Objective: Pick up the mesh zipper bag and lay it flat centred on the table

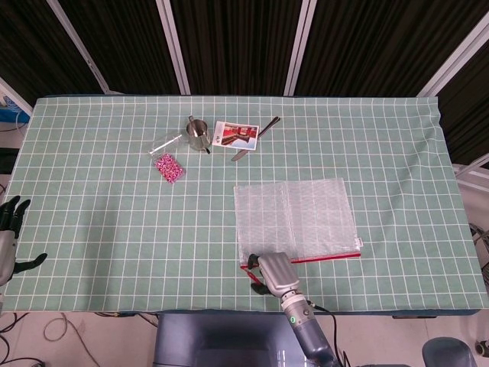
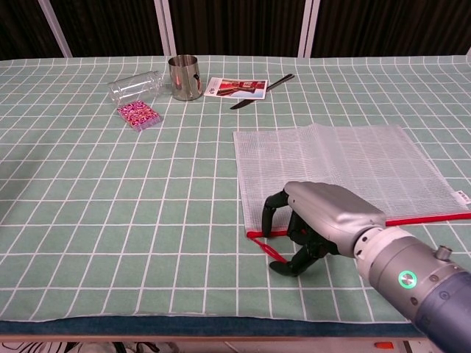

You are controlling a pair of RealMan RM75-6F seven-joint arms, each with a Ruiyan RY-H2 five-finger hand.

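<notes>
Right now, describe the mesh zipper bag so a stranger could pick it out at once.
On the green checked tablecloth, look right of centre toward the near edge, just beyond the right hand. The mesh zipper bag lies flat there, a clear gridded rectangle. Unlike the small items grouped at the far side, it is large, see-through and edged by a red zipper along its near side.
</notes>
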